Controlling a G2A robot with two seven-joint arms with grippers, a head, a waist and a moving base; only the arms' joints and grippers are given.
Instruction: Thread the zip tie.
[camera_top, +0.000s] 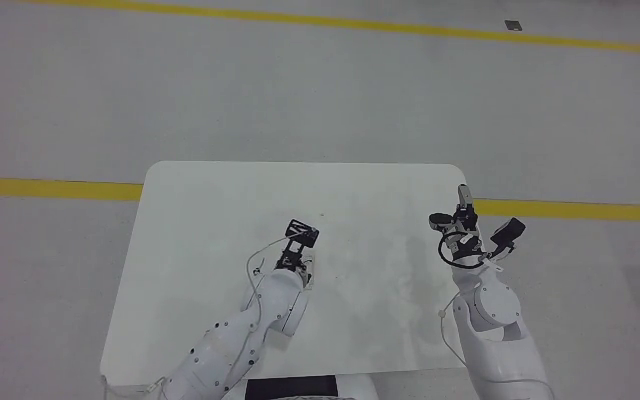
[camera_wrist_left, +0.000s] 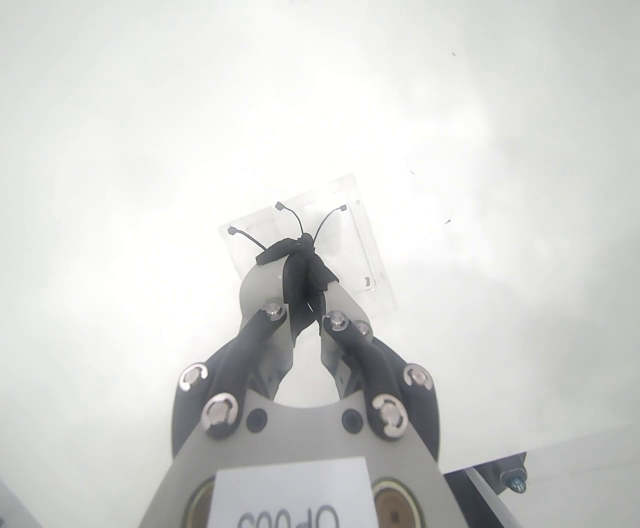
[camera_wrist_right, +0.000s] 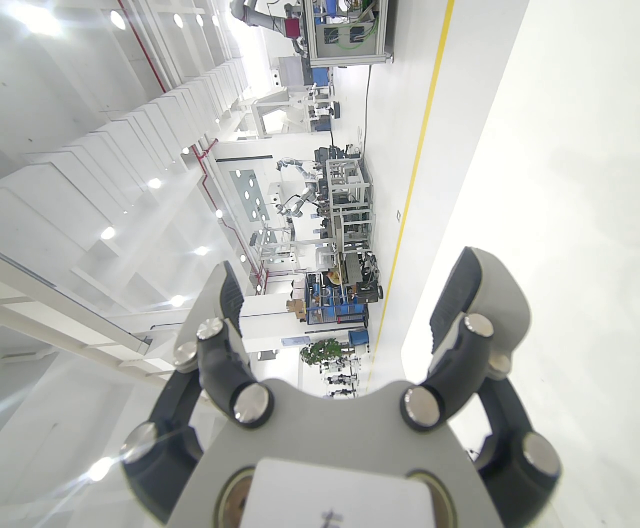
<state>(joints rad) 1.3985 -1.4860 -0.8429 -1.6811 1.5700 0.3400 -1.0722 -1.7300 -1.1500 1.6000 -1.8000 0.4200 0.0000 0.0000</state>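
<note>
The left gripper (camera_wrist_left: 300, 265) is pinched shut on a small bunch of black zip ties (camera_wrist_left: 305, 237), their three heads fanning out free over a clear plastic holder (camera_wrist_left: 367, 240) on the white table (camera_wrist_left: 150, 150); the right gripper (camera_wrist_right: 340, 295) stands wide open and empty, well apart; no tail looks passed through a head, so the threading itself seems wholly left

Cropped, upside-down print on white label (camera_wrist_left: 292, 492) behind left tool (camera_wrist_left: 300, 252); nothing else legible.
</note>
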